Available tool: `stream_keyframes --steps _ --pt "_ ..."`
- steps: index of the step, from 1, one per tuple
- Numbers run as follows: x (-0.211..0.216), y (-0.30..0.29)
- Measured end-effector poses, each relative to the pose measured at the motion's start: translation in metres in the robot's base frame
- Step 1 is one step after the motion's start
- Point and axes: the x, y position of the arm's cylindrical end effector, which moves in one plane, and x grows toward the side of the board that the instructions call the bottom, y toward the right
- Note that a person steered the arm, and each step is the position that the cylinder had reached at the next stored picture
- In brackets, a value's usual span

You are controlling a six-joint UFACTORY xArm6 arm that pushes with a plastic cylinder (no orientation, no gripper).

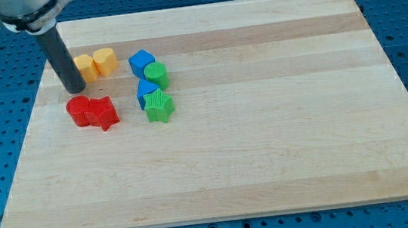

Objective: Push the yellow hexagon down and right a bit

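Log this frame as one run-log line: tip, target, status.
my tip: touching left side of yellow hexagon | neighbour: yellow block on its right | status: push not visibly done

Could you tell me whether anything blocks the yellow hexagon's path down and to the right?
Yes. The red blocks lie just below the yellow hexagon; my tip sits at its lower-left edge.
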Motion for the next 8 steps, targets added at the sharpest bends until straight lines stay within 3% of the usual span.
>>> stream_keyframes --steps 3,5,8 --pt "-0.019 0.002" --pt "-0.055 0.058" --pt "-0.069 0.037"
